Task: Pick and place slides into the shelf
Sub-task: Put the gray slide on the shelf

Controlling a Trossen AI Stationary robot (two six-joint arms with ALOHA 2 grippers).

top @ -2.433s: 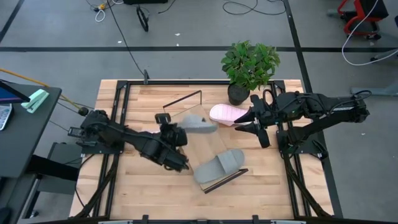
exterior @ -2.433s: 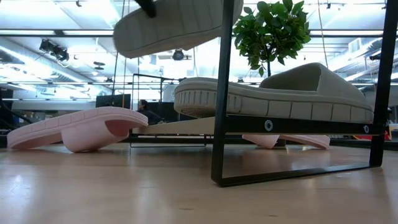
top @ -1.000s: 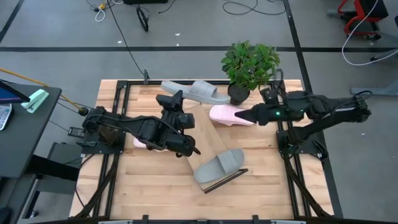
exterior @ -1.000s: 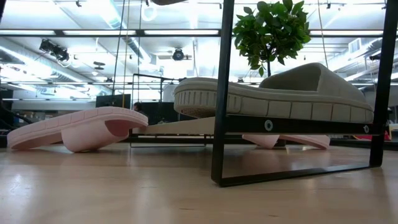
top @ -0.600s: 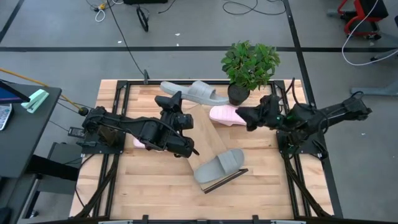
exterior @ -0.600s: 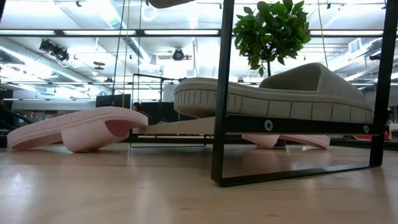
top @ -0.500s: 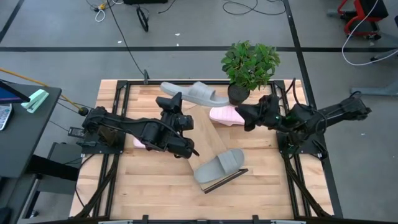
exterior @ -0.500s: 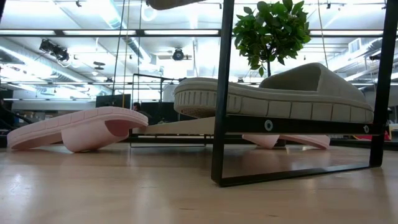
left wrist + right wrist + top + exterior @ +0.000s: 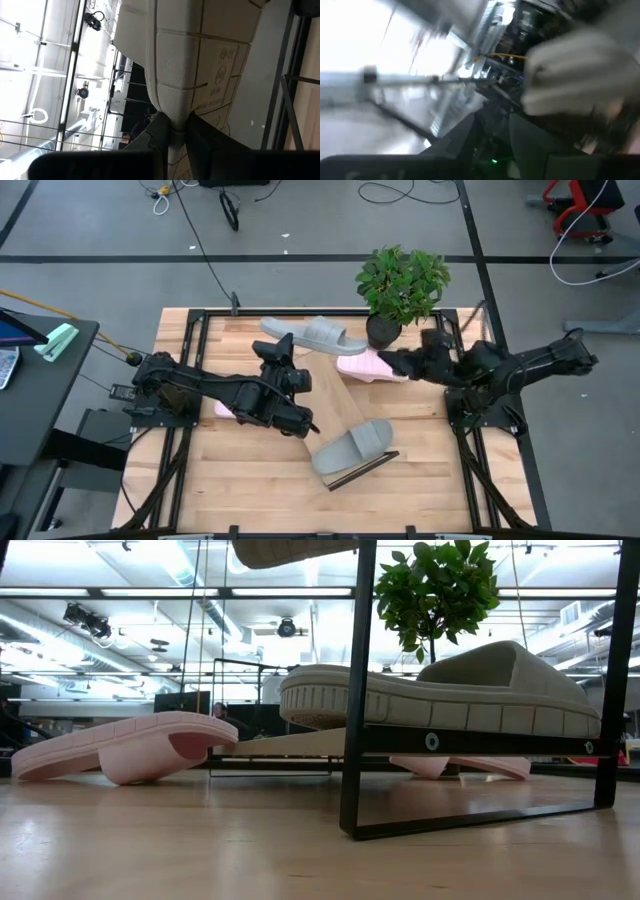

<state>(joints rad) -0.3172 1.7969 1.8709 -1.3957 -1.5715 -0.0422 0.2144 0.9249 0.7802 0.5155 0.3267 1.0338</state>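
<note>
My left gripper (image 9: 283,348) is shut on a grey-green slide (image 9: 325,335), held high above the table's far side; its sole shows at the top of the low view (image 9: 290,550). The other grey-green slide (image 9: 352,445) rests sole-down on the shelf board (image 9: 325,405). One pale pink slide (image 9: 360,363) lies by the plant pot. The other pink slide (image 9: 222,408) lies half hidden under my left arm. My right gripper (image 9: 384,360) is partly open, high above the first pink slide's right end. My left gripper pinches the grey-green slide between its two fingers (image 9: 162,130) at the narrow end of the ridged sole (image 9: 175,112). The slide is lifted clear and stretches away from the fingers, its underside toward the wrist camera. My right gripper does not touch the pink slide.
A potted plant (image 9: 402,285) stands at the table's far right, just behind the pink slide. The shelf's dark wire end frame (image 9: 355,690) rises close to the low camera. Bare wood lies along the near edge (image 9: 250,490).
My left gripper has risen with the grey-green slide, and less of its sole shows at the top of the low view. My right arm has folded back at the elbow, its gripper rising over the pink slide's end.
</note>
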